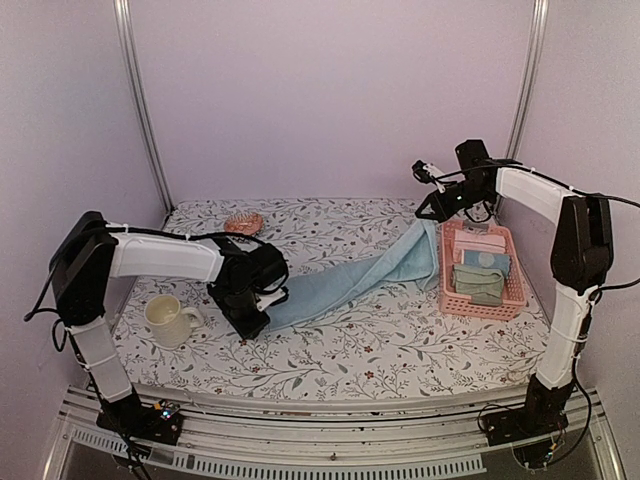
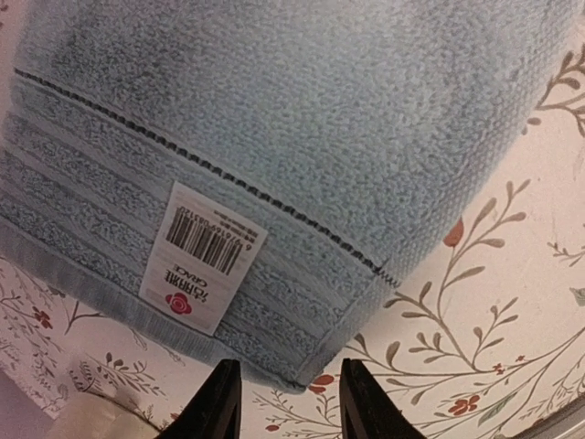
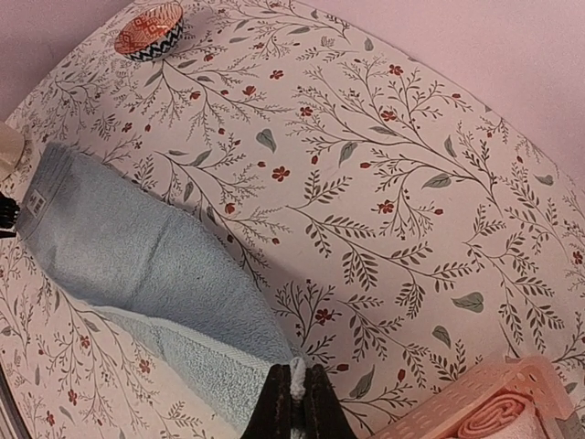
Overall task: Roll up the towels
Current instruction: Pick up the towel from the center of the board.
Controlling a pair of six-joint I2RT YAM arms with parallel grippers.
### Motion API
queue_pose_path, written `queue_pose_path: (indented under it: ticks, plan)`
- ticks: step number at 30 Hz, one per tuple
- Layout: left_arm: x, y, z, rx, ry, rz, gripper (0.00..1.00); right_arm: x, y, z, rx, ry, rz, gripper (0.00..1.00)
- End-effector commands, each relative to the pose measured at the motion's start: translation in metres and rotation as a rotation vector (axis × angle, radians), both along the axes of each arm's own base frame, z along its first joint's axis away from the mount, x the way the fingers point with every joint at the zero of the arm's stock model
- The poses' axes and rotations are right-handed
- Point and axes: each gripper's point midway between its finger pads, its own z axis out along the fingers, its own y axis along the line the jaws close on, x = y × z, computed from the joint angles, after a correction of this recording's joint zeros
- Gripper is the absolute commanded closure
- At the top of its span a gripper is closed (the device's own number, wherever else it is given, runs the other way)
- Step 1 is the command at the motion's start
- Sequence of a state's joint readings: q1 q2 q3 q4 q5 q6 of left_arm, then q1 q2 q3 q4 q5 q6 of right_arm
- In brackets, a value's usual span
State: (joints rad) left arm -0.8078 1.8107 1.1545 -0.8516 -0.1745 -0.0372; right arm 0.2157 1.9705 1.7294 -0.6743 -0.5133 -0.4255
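Left end effector (image 2: pixel 288 407) stands with its jaws apart and holds nothing. The hem of the light blue towel (image 2: pixel 302 119) lies just at its fingertips, at the end of the cloth farthest from the basket (image 1: pixel 519 280). The right end effector (image 3: pixel 297 407) is pinched tight on the opposite edge, which it holds raised just beside the basket's left wall. Between the two, the towel runs out from the basket across the counter (image 1: pixel 400 340) as a long, narrowed band, folded over on itself rather than spread flat.

That shape is the main risk. A roll started now would likely wind up skewed or cone-shaped, because the layers do not lie square. If the left jaws close where they are, they may catch only the hem's corner or a single layer, and the cloth could slip out once pulled. If the right grip lets go while the edge is raised, that end could drop across the basket's rim or bunch against it.

A sage green towel (image 1: pixel 478 284) appears to sit inside the basket already bundled, though the top view is too small to be sure. The mug (image 1: pixel 168 320), farther from the basket than the towel's end, sits near the left arm, and a wide sweep could knock it.
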Motion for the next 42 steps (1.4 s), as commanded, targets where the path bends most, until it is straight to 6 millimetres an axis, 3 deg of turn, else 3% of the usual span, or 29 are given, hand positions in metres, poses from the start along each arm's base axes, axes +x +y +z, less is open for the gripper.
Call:
queue_pose_path:
  ticks: [1, 13, 20, 25, 30, 35, 39, 42]
  plan:
    - [-0.007, -0.007, -0.005, 0.004, 0.015, -0.048, 0.62, -0.001, 0.004, 0.003, 0.025, 0.012, 0.014, 0.96]
    - [0.012, -0.004, 0.006, 0.052, -0.079, -0.050, 0.79, -0.003, 0.004, 0.005, 0.028, 0.012, 0.013, 0.96]
    - [0.019, -0.003, 0.015, 0.035, -0.101, -0.038, 0.99, -0.002, 0.005, 0.005, 0.027, 0.010, 0.014, 0.96]
    - [0.035, 0.003, 0.027, 0.040, -0.150, -0.014, 1.00, 0.002, 0.004, 0.009, 0.026, -0.001, 0.010, 0.96]
    - [0.071, 0.025, 0.075, 0.048, -0.288, 0.089, 1.00, 0.013, 0.005, 0.034, 0.028, -0.065, 0.005, 0.96]
    - [0.099, 0.055, 0.145, 0.039, -0.470, 0.204, 1.00, 0.019, 0.006, 0.089, 0.053, -0.173, 0.009, 0.97]
    - [0.102, 0.068, 0.196, -0.019, -0.576, 0.264, 1.00, 0.008, 0.010, 0.128, 0.105, -0.237, 0.030, 0.97]
    - [0.094, 0.071, 0.222, -0.096, -0.622, 0.296, 1.00, -0.010, 0.012, 0.143, 0.148, -0.243, 0.051, 0.97]
